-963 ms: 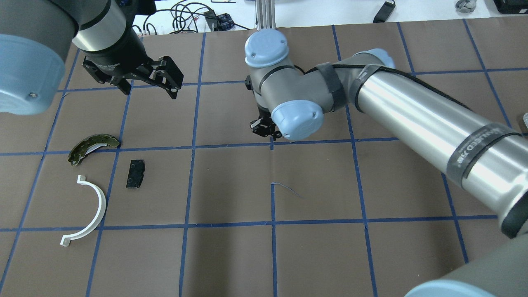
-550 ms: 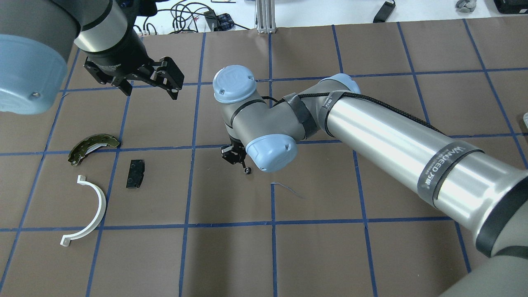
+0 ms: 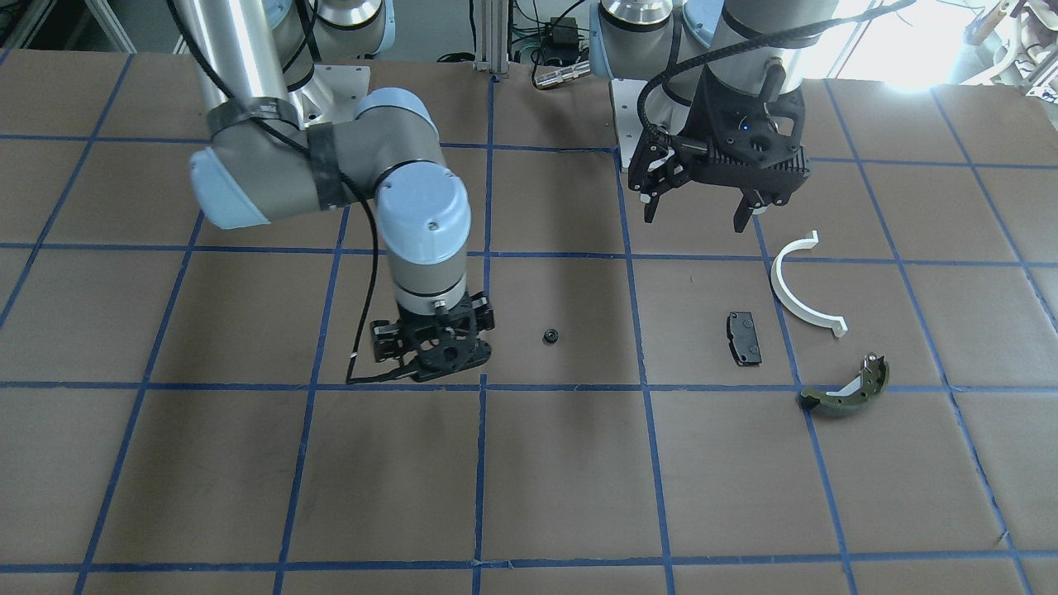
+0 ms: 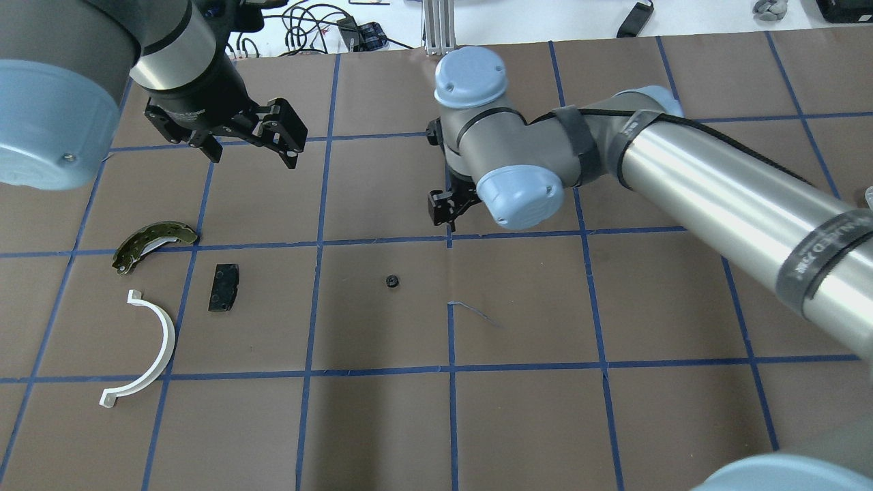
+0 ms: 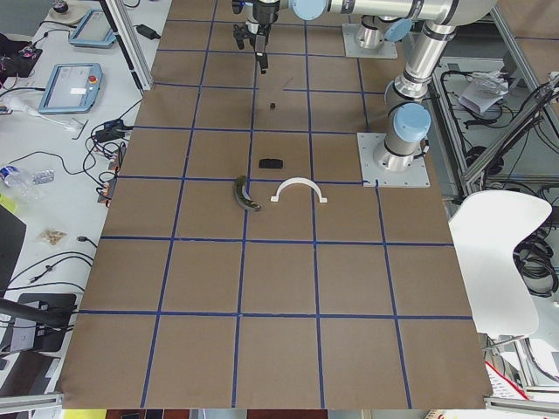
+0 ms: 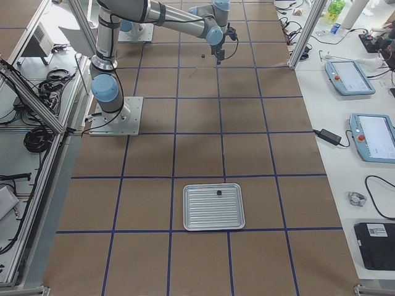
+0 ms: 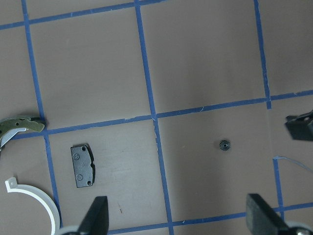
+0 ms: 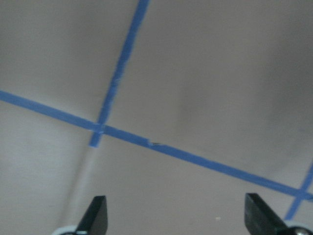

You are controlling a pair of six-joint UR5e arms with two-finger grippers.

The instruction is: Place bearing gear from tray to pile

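The bearing gear [image 4: 391, 281], a tiny black toothed wheel, lies loose on the brown paper; it also shows in the front view [image 3: 549, 335] and the left wrist view [image 7: 224, 144]. The pile sits to its left in the overhead view: a black pad [image 4: 224, 287], a white half-ring [image 4: 153, 348] and an olive brake shoe [image 4: 153, 242]. My right gripper [image 4: 447, 210] hovers up and right of the gear, open and empty, as the right wrist view [image 8: 178, 220] confirms. My left gripper [image 4: 252, 146] hangs open above the table behind the pile. The tray [image 6: 214, 206] shows only in the exterior right view.
A small dark part [image 6: 218, 194] rests in the tray. Blue tape lines grid the brown paper. Cables and devices lie beyond the table's far edge [image 4: 320, 31]. A thin blue thread [image 4: 474, 310] lies right of the gear.
The right gripper swung left and low with the gear, let it go, then drew back up and right. The gear now lies on the paper. The left gripper barely moved.
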